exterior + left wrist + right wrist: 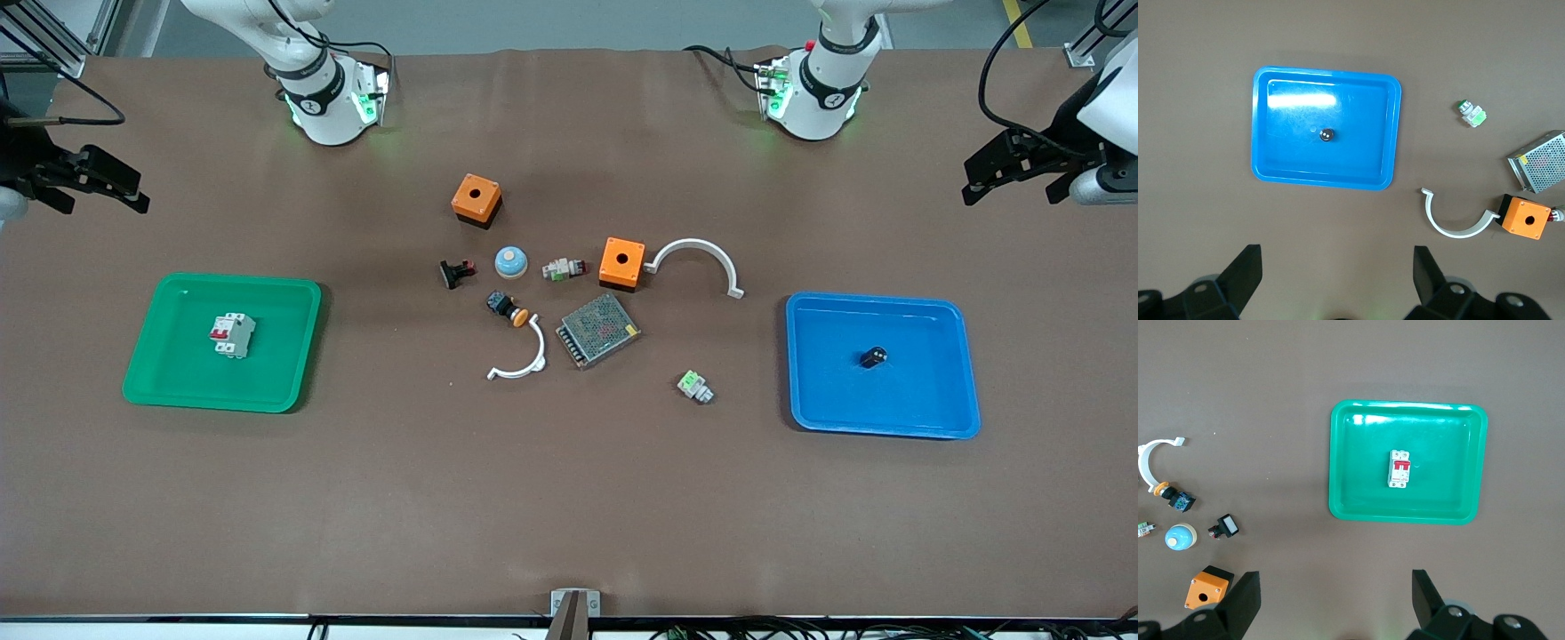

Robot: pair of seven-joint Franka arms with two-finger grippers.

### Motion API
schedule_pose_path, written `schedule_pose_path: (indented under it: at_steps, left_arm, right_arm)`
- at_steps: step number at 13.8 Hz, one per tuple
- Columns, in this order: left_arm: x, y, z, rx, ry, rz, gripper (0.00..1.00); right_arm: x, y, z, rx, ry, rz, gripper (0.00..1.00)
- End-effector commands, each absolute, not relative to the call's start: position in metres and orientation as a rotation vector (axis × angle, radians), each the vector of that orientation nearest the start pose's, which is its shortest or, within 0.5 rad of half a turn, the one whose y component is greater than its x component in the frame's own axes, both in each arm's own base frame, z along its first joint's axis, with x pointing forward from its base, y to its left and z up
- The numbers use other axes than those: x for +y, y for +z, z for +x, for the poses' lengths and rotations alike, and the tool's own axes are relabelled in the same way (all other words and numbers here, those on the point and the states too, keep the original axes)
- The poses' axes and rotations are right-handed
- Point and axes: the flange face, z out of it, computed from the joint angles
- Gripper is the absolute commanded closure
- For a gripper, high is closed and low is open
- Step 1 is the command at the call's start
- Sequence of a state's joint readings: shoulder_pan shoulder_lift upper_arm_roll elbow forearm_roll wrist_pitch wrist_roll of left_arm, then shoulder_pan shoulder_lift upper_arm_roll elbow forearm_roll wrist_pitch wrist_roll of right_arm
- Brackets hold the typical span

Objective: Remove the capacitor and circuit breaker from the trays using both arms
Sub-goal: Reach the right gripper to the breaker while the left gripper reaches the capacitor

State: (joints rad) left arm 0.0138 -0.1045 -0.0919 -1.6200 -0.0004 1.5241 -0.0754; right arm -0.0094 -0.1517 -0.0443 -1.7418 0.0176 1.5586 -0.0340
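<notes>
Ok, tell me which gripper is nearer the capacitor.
The left gripper: it hangs open at its own end of the table, above the blue tray holding the capacitor. The right gripper is open at the other end, by the green tray.

Robot lab; brown-matted table (569, 498), aluminium framing (62, 40)

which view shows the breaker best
The right wrist view: the breaker lies near the middle of the green tray, red lever plain. The front view shows it smaller; the left wrist view misses it.
</notes>
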Motion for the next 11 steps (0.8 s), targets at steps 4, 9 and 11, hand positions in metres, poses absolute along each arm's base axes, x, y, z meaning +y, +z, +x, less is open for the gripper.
schedule_pose_path:
  at_steps: [4,9,11]
  left_arm:
    - [-0.038,0.629,0.538,0.004,0.054,-3.131,0.00]
    - [0.002,0.527,0.578,-0.102,0.076,-3.123,0.00]
    - [0.009,0.474,0.578,-0.116,0.035,-3.124,0.00]
  right_arm:
    - [-0.027,0.623,0.499,0.018,0.045,-3.107,0.00]
    - [-0.038,0.617,0.525,0.069,0.058,-3.112,0.00]
    - [-0.042,0.606,0.540,0.075,0.075,-3.121,0.00]
